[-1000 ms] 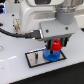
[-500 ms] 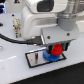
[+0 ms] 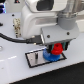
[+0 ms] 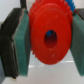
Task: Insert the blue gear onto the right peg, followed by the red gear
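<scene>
Filling the wrist view, the red gear [image 4: 50, 36] sits gripped between the jaws; the exterior view adds the blue gear [image 3: 52, 56] beneath.

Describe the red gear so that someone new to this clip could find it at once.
Find the grey plate with a black border under the white arm. At its exterior-view right end, the small bright-red toothed gear sits between the claw's fingers, above the wider, flatter blue gear.

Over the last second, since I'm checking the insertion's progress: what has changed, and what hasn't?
The tool has carried the small bright-red gear slightly down toward the flat bright-blue gear; the red one now sits close above it, and whether they touch cannot be told. The tool stays shut on the red gear. The blue gear and the grey black-bordered plate have not moved.
</scene>
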